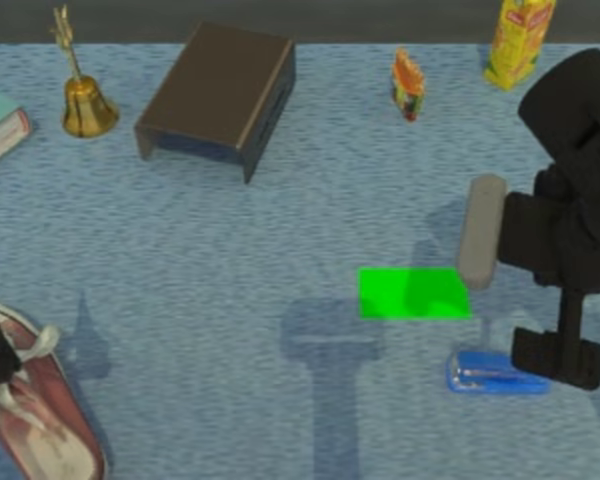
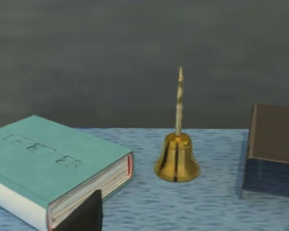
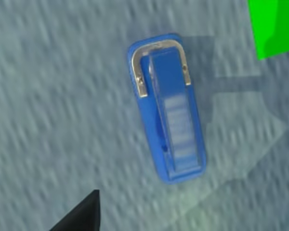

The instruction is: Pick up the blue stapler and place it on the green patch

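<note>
Right gripper (image 1: 558,358) above blue stapler (image 1: 485,372) — stapler flat on table, ungrasped, jaw state indiscernible, green patch (image 1: 413,293) nearby

The desk (image 1: 230,250) is showing a blue-grey, cloth-like weave, matt and faintly ribbed. The blue stapler (image 3: 168,108) is looking like glossy smooth plastic, with a silvery metal strip gleaming round one end. The green patch (image 1: 413,293) is lying flat and matt, unmarked. The bell (image 2: 177,156) is shining like polished brass. The book (image 2: 53,166) is wearing a matt teal cover with embossed lettering and paper page edges.
</note>
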Available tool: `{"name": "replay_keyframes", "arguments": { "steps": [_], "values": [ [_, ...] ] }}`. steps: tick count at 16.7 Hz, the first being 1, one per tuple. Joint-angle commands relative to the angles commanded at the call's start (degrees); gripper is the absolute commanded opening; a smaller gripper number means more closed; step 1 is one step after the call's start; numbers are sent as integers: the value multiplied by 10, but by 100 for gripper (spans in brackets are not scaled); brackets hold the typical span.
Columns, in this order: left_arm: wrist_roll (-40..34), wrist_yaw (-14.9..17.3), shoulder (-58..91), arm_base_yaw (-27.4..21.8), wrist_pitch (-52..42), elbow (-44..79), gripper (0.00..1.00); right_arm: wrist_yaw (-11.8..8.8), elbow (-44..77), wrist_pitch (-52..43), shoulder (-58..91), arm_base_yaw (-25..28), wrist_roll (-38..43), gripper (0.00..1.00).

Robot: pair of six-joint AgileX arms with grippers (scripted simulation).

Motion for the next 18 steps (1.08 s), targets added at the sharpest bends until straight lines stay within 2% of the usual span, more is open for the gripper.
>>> {"name": "replay_keyframes", "arguments": {
  "steps": [5,12,15,18],
  "values": [
    [0,0,0,0,0,0,100,1,112,-80,135,45,-74,100],
    [0,0,0,0,0,0,100,2,124,-86,148,48,-82,100],
    [0,0,0,0,0,0,100,2,97,-47,165,50,-83,100],
    [0,0,0,0,0,0,100,2,52,36,196,51,-81,100]
  ]
}}
